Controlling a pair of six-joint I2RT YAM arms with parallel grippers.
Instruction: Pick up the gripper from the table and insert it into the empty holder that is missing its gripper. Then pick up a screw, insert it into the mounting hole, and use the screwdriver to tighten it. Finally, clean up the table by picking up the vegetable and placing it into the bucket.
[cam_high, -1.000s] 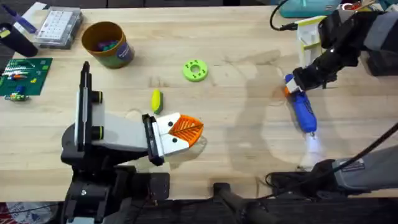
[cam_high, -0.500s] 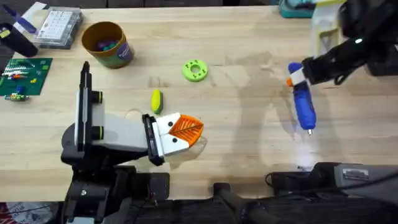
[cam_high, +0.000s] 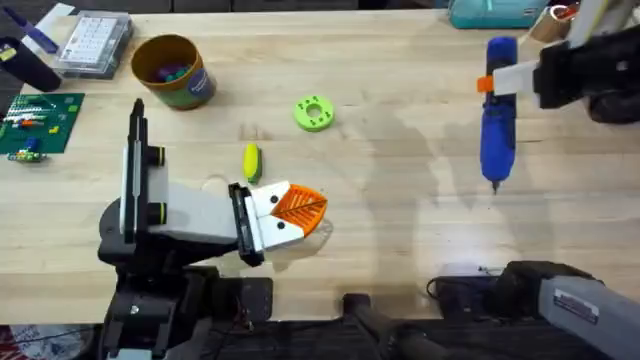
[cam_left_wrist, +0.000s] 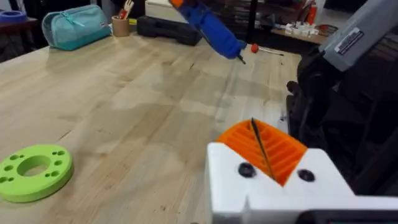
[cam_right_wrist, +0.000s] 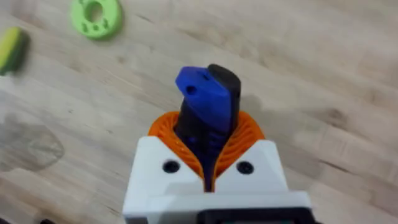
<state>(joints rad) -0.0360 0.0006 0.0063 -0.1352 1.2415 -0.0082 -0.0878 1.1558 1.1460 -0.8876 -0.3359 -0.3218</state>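
1. Two grippers were in view: our right gripper (cam_high: 512, 80) was at the far right of the table (cam_high: 400, 200), and our left gripper (cam_high: 300, 210) lay low at the near left.
2. We had the right gripper's orange pads (cam_right_wrist: 249, 140) clamped on the screwdriver (cam_high: 498, 135), which hung clear above the tabletop with its thin bit pointing toward the near edge.
3. Seen from the right wrist, the screwdriver's blue rear end rose between the two ribbed pads.
4. We saw the left gripper's pads (cam_left_wrist: 264, 146) pressed together with nothing between them.
5. We found the vegetable (cam_high: 251, 162) lying on the table just beyond the left gripper, apart from it.
6. A lime-green ring (cam_high: 314, 112) lay farther off, to the right of the vegetable.
7. We saw the bucket (cam_high: 172, 72) standing at the far left, with small colourful items inside.
8. A green circuit board (cam_high: 35, 122) and a clear parts box (cam_high: 92, 44) sat at the far left edge.
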